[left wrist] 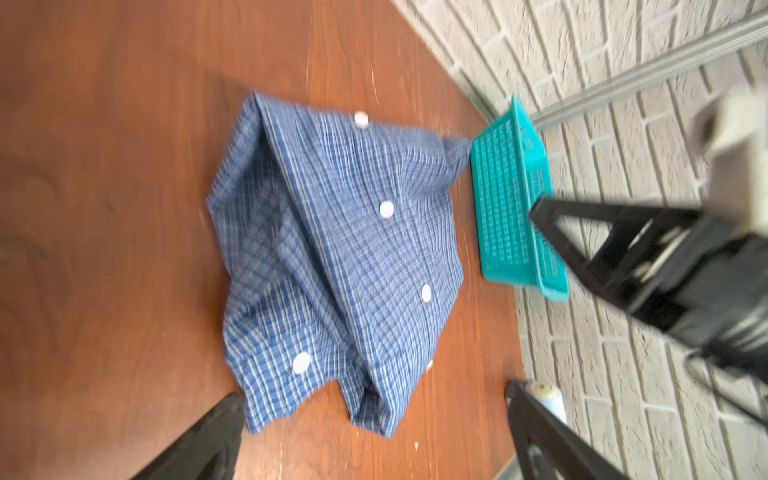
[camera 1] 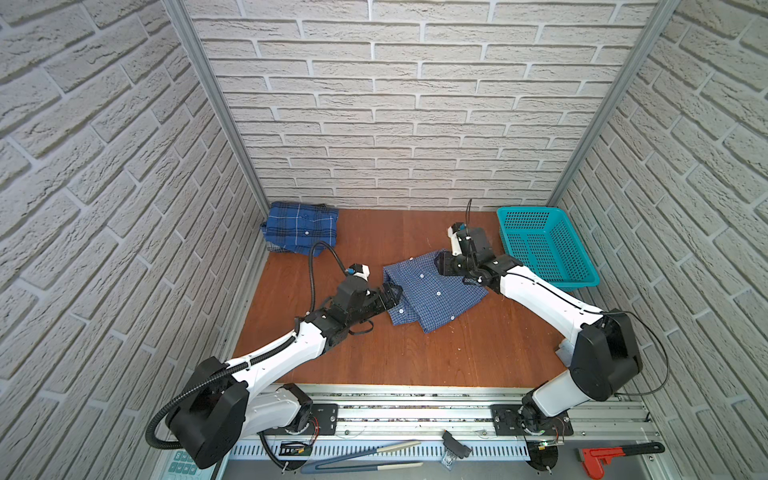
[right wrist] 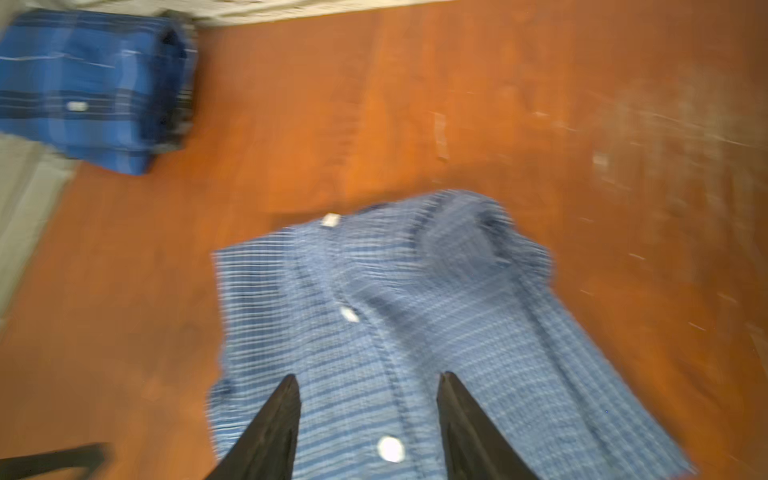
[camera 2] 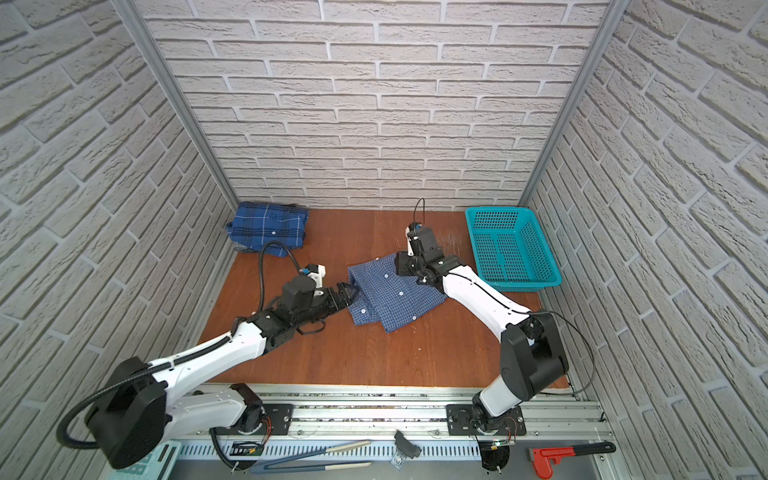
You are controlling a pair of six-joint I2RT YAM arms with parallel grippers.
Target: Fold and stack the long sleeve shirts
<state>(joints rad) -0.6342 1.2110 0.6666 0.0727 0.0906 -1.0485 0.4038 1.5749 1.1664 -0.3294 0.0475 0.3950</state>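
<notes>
Left wrist view: light-blue check shirt looks soft, limp; pinch folded edges. Left gripper agape, right gripper parted, both empty.

— What is sitting on the counter right now?
— Three things are lying on the reddish-brown wood. A dark blue plaid shirt is resting folded in the far left corner, up against the wall.
— And in the middle?
— A light blue fine-check shirt is lying there, folded but rumpled, its white buttons facing up — well apart from the plaid shirt.
— Anything else?
— A teal perforated basket is standing at the far right, near the fine-check shirt.
</notes>
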